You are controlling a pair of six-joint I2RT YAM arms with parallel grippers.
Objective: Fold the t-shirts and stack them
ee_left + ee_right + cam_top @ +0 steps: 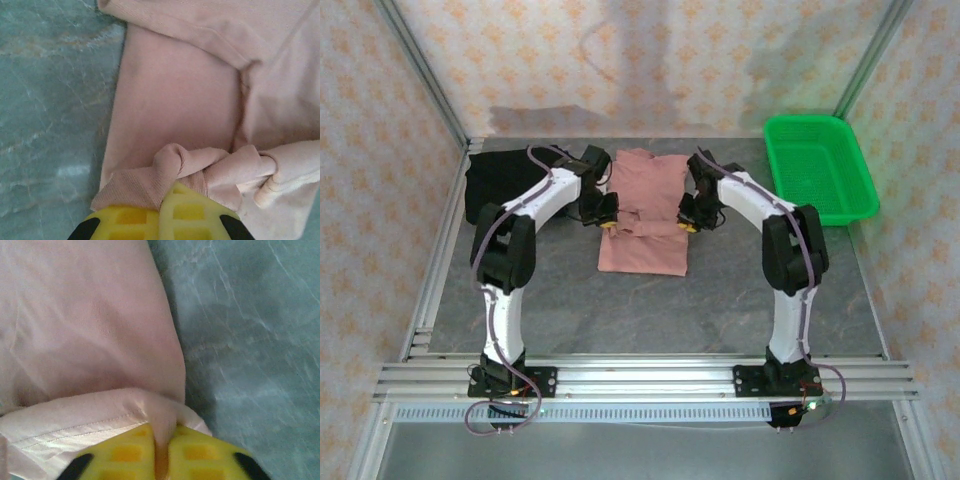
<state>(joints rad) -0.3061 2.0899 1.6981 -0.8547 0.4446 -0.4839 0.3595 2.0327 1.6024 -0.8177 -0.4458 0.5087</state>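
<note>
The salmon-pink t-shirt (645, 215) lies folded lengthwise in the middle of the grey table. My left gripper (607, 222) is at its left edge, shut on a bunched fold of the pink cloth (170, 172) between its yellow fingers (130, 220). My right gripper (687, 226) is at the shirt's right edge, shut on a hemmed fold of the same shirt (100, 415); its yellow fingers (200, 455) pinch the cloth. The black t-shirt (500, 185) lies crumpled at the back left, behind the left arm.
A green mesh basket (818, 168) stands at the back right. Patterned walls close in the table on the left, right and back. Bare grey tabletop (650, 310) stretches in front of the pink shirt to the aluminium rail.
</note>
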